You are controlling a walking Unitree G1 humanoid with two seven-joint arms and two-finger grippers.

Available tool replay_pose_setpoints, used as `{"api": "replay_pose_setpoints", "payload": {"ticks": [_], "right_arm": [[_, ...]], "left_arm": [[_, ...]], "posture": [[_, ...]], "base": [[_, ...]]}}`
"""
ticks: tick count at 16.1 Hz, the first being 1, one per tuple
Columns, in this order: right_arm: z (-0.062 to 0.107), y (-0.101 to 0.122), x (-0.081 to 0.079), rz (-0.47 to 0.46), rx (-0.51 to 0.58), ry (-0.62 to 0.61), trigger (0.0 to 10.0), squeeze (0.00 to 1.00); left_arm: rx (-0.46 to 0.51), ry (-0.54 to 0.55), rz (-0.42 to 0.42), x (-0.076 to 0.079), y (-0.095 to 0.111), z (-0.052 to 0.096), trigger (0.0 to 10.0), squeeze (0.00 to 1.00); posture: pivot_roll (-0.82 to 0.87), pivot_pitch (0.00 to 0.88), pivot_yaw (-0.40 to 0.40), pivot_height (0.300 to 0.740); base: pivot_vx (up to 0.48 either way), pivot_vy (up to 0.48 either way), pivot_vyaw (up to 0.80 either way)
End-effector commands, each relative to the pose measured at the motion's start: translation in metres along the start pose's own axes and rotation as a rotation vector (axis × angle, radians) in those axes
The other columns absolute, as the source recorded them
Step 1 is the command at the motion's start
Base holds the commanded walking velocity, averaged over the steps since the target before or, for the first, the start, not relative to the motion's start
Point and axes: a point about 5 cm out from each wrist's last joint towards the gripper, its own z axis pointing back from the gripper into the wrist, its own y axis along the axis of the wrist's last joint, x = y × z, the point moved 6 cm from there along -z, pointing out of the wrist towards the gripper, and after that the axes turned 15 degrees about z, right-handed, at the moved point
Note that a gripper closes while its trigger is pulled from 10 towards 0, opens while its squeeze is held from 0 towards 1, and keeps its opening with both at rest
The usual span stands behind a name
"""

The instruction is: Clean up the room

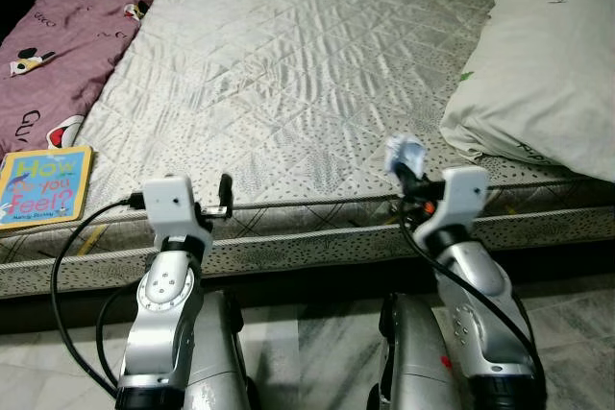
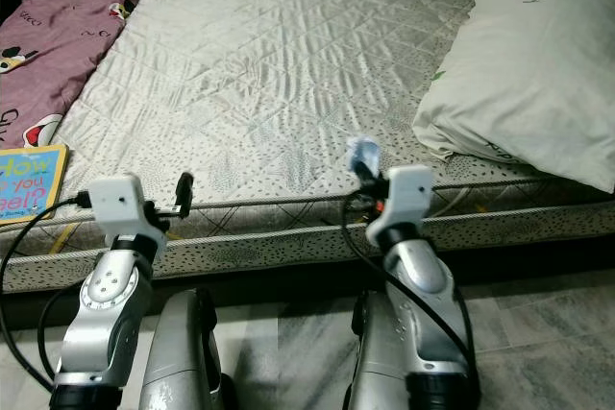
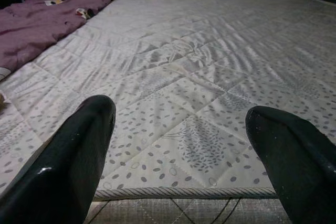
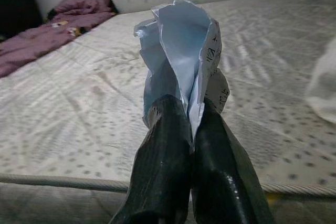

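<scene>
Where the two long black fingers of the right gripper [image 4: 190, 129] press together, a crumpled scrap of pale blue-white paper with handwriting [image 4: 181, 59], pinched at its lower end and fanning upward past the fingertips. Seen from the head, that same scrap at roughly 11 o'clock from the gripper's silver wrist, poised just above the near edge of the quilted white mattress with a grey speckled pattern [image 1: 288, 74], not touching it. One piece of paper, no more.

At about 9 o'clock from the right gripper, well apart: the left gripper [image 3: 181, 145], fingers spread wide, nothing between them, hovering at the same mattress edge, pointed across the quilting.

On the mattress, counted:
- One white pillow with small printed lettering [image 1: 548, 74], at 2 o'clock from the paper, lying over the near right corner.
- One mauve cartoon-print blanket [image 1: 67, 40], rumpled along the far left side, at 10 o'clock from the left gripper.
- One square children's board book with a blue and yellow cover [image 1: 43, 186], flat at the near left edge, at 9 o'clock from the left gripper, just beside the blanket.

Below the bed frame, at 6 o'clock: pale marbled floor tiles [image 1: 317, 333], and black cables looping from both silver arms.
</scene>
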Motion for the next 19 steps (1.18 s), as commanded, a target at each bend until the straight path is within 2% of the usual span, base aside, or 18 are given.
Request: {"api": "replay_pose_setpoints", "payload": {"ticks": [1, 5, 15, 19], "right_arm": [[-0.003, 0.014, 0.001, -0.026, 0.038, -0.013, 10.0, 0.00], [-0.009, 0.023, 0.001, -0.040, 0.036, -0.013, 10.0, 0.00], [-0.014, 0.017, 0.014, -0.024, 0.000, -0.070, 10.0, 0.00], [-0.014, 0.014, 0.020, -0.043, -0.013, -0.102, 10.0, 0.00]], "left_arm": [[0.004, -0.011, 0.007, 0.001, 0.002, 0.001, 10.0, 0.00], [-0.012, -0.018, 0.023, 0.004, -0.003, 0.002, 10.0, 0.00], [-0.013, -0.051, 0.063, 0.014, -0.002, -0.004, 10.0, 0.00], [-0.020, -0.050, 0.057, 0.016, -0.006, -0.001, 10.0, 0.00]], "posture": [[-0.11, 0.000, 0.053, 0.514], [-0.11, 0.000, 0.052, 0.557], [-0.12, 0.000, 0.049, 0.681], [-0.12, 0.000, 0.054, 0.710]], "base": [[0.000, 0.000, 0.00], [0.000, 0.000, 0.00], [0.000, 0.000, 0.00], [0.000, 0.000, 0.00]]}}
